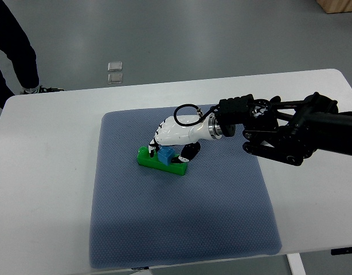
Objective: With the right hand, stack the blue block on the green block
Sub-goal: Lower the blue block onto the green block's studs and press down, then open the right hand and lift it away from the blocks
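A long green block (155,163) lies flat on the blue-grey mat (182,229), left of centre. A small blue block (164,156) sits on top of the green one, near its middle. My right hand (166,150) reaches in from the right, white with black fingertips, and its fingers curl down around the blue block, touching it from above and from both sides. Part of the blue block is hidden by the fingers. The left arm does not show.
The mat lies on a white table (44,172). A person's dark trouser leg and shoe (24,63) stand beyond the table's far left corner. Two small squares (114,71) are set in the floor behind the table.
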Controlling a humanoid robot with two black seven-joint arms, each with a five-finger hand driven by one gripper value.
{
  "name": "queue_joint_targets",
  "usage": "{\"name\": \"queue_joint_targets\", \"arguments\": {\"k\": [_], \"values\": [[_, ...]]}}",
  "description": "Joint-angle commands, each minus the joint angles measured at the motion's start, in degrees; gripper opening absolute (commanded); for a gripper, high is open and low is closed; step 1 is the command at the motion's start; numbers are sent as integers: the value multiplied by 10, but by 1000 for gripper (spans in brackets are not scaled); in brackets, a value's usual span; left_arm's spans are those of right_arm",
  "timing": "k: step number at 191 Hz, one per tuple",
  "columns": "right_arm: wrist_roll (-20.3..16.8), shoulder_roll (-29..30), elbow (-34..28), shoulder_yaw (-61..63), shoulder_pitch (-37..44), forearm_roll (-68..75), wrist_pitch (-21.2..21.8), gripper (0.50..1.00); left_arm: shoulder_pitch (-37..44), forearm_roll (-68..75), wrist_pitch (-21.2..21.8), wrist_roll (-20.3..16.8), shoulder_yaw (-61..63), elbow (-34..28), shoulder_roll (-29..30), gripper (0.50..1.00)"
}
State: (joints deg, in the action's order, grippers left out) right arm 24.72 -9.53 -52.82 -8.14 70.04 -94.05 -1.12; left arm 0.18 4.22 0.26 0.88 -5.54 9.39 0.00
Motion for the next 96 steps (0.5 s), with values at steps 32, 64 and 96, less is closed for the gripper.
{"name": "queue_joint_targets", "arguments": {"k": [32, 64, 96], "values": [[3, -2, -4, 5, 2, 3, 1, 825, 0, 0, 0, 0, 0, 0, 0, 1000], [4, -5, -6, 9, 6, 4, 2, 860, 0, 0, 0, 0, 0, -1, 0, 1000], [4, -14, -10, 9, 20, 5, 4, 876, 0, 0, 0, 0, 0, 0, 0, 1000]]}}
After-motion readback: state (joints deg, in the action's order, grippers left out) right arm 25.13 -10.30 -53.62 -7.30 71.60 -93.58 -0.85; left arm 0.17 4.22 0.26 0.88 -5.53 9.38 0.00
